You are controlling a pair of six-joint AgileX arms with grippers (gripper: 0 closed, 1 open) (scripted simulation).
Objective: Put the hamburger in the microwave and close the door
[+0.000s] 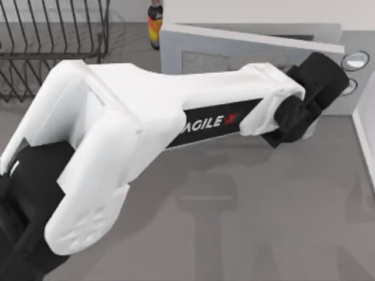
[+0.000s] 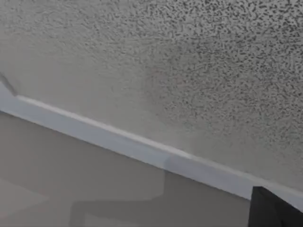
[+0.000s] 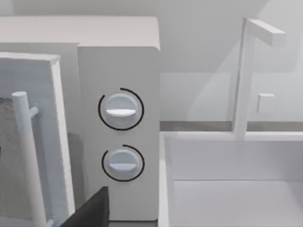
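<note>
The microwave (image 1: 351, 88) stands at the table's back right, its grey side panel (image 3: 118, 137) bearing two round dials. The door (image 1: 234, 50) is a white-grey panel with a speckled grey window (image 2: 199, 61) and a vertical bar handle (image 3: 23, 156); it stands slightly ajar, angled off the body. My left arm reaches across the table, and its black left gripper (image 1: 322, 73) is pressed close against the door's front near the dial side. The hamburger is hidden.
A black wire dish rack (image 1: 53, 41) fills the back left. A dark bottle with a yellow-red label (image 1: 154, 26) stands just left of the microwave. A white sink (image 3: 227, 189) with a faucet (image 3: 244, 75) lies right of the microwave.
</note>
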